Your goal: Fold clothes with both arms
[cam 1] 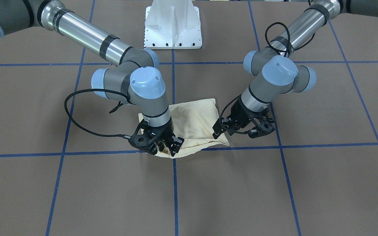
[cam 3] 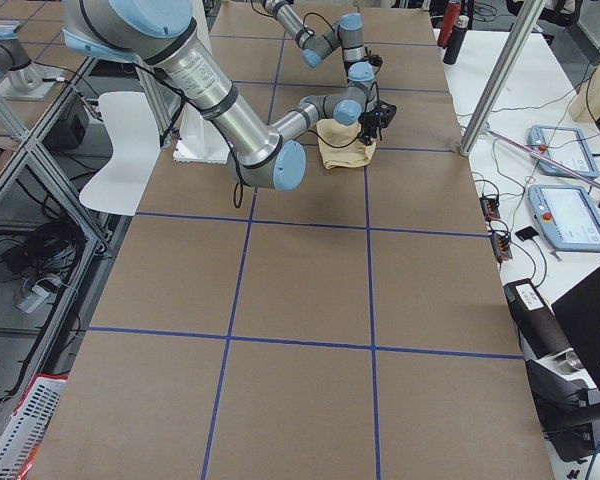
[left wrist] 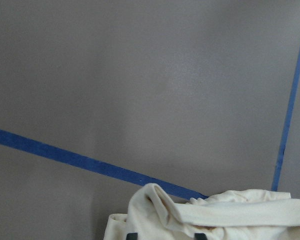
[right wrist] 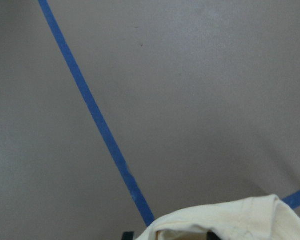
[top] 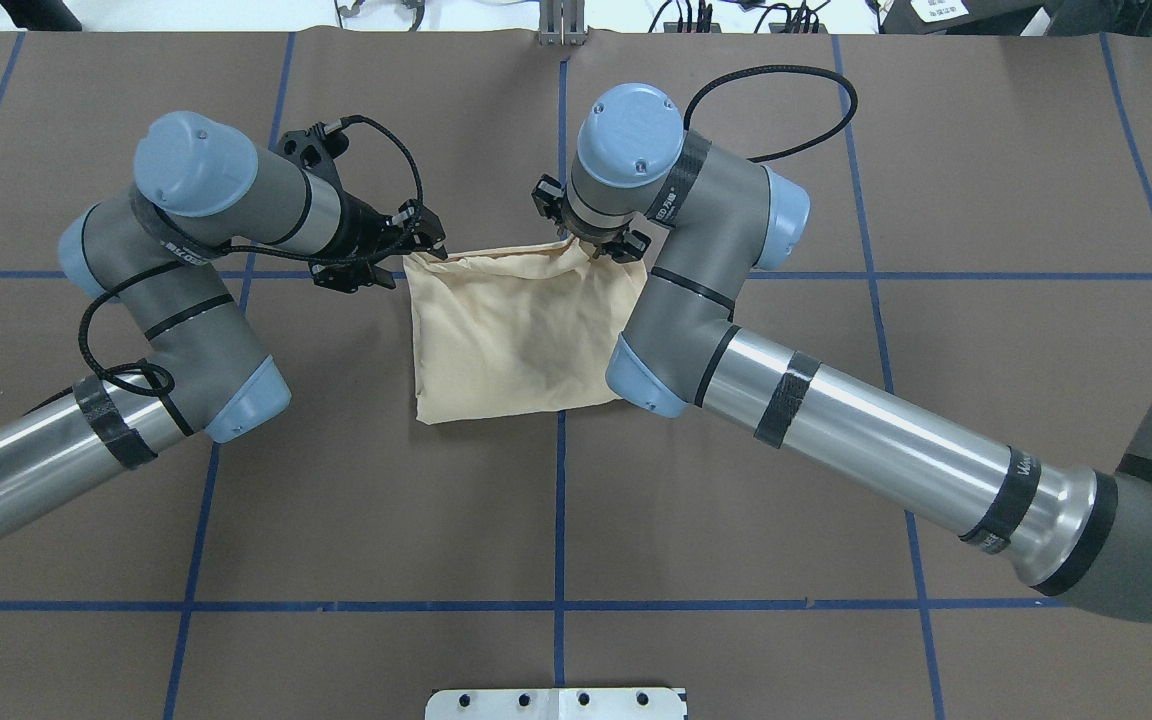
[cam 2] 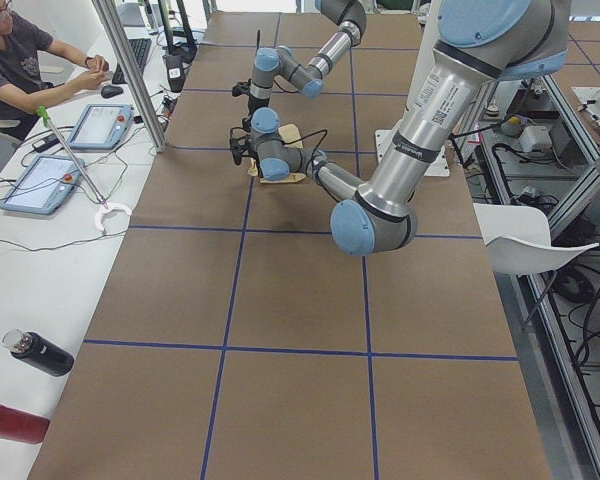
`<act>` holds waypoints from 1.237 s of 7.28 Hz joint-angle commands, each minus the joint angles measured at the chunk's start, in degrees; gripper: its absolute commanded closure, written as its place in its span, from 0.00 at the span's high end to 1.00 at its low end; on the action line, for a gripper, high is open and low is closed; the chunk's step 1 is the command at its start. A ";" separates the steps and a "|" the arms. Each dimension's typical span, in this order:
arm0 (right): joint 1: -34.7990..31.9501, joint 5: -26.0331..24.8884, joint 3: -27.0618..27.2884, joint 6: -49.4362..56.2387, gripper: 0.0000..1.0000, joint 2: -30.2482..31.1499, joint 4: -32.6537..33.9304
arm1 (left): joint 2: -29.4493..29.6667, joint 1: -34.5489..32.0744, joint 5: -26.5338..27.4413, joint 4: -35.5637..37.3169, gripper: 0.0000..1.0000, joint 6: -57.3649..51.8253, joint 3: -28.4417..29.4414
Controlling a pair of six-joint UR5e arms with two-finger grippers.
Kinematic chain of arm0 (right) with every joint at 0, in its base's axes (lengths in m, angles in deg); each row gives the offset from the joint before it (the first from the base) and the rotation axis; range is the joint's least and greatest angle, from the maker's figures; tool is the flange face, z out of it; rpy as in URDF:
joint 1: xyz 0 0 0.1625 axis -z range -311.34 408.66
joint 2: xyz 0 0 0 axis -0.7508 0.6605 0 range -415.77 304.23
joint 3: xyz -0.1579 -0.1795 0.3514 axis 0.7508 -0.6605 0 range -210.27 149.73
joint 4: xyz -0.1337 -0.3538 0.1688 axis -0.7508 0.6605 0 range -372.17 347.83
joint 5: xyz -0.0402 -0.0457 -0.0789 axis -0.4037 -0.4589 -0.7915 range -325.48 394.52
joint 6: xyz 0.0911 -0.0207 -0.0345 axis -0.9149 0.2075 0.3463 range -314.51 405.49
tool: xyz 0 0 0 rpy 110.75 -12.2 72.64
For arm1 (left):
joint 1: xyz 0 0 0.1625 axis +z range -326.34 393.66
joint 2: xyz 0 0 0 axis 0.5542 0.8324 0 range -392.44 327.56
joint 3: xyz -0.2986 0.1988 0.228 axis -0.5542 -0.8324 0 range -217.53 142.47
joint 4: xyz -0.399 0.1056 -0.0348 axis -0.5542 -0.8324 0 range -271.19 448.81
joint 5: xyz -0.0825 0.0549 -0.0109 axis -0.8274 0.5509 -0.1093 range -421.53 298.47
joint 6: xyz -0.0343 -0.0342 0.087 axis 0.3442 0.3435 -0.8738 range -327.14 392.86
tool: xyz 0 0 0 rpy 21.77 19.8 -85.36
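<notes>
The cream-yellow shirt point(cam 1: 195, 121) lies folded into a small rectangle at the middle of the brown table point(top: 576, 500). Its print and neck label are hidden. My left gripper point(top: 424, 250) is opening at the shirt's far left corner, seen from behind the robot, and also shows in the front view point(cam 1: 218, 131). My right gripper point(top: 591, 243) is opening at the far right corner point(cam 1: 171, 148). The far edge hangs slightly raised between them. Both wrist views show bunched cloth point(left wrist: 215, 215) point(right wrist: 240, 220) at the bottom edge, between dark fingertips.
The white pedestal base point(cam 1: 172, 26) stands on the robot's side of the table. Blue tape lines point(top: 561, 500) grid the table. Past the far edge are a seated operator point(cam 2: 20, 60), tablets point(cam 2: 40, 180) and bottles point(cam 2: 35, 352). A white chair point(cam 2: 525, 240) stands behind the robot.
</notes>
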 commanded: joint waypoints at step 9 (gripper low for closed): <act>5.58 0.52 3.43 28.78 0.99 -0.43 3.51 | -7.69 -8.28 -5.53 0.59 0.99 -5.49 -7.27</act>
